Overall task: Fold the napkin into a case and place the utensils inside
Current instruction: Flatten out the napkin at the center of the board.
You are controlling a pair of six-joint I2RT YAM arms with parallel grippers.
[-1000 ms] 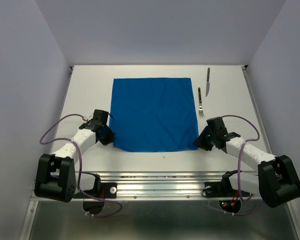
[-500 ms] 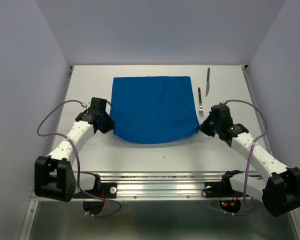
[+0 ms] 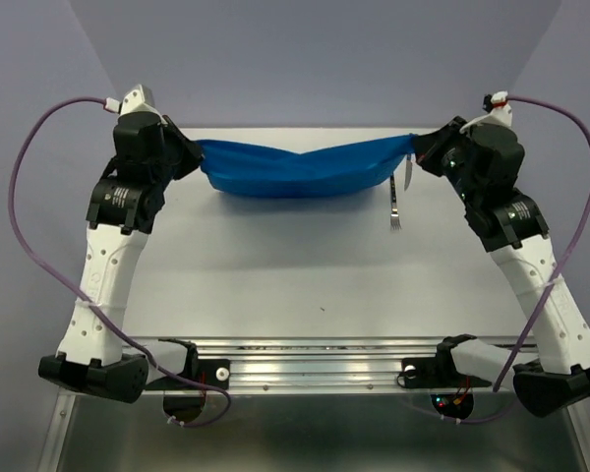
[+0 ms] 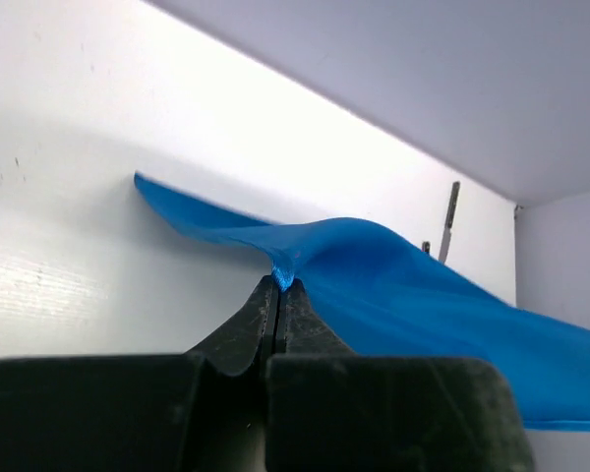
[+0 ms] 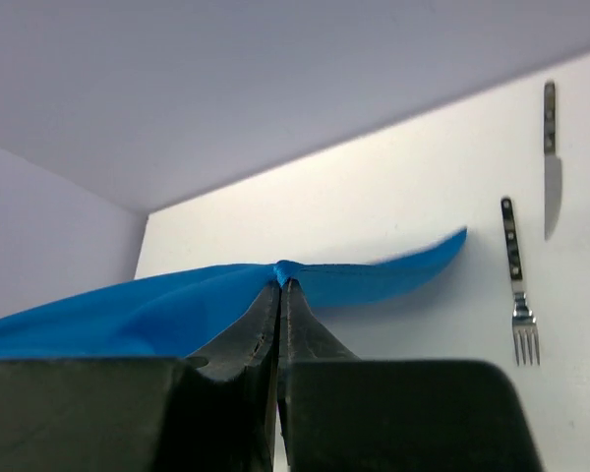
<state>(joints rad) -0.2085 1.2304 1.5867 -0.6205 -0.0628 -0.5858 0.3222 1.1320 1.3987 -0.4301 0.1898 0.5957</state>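
Pinching a near corner of the bright royal-blue soft cloth napkin (image 3: 295, 169) with the left gripper (image 4: 278, 285), jaws pressed fully together on the fabric; doing the same at the other near corner with the right gripper (image 5: 280, 283), jaws likewise clamped on cloth. Holding both corners raised above the flat white table (image 3: 305, 265), well apart, stretching the cloth between them with a sag in the middle toward the rear of the surface. Leaving the far corners hanging clear of the table in both wrist views. Judging progress as early: grasp and lift of the near edge done; no fold laid down, no crease visible, no narrow pouch formed. Remaining: carry the held edge over to complete a first fold, release, repeat folding until reaching a narrow case, then load the utensils. Leaving untouched, to the right of the cloth, the small silver metal fork (image 5: 516, 280), tines toward the near edge, and just beyond it the slim silver metal table knife (image 5: 552, 162) with a dark handle, both flat on the table.
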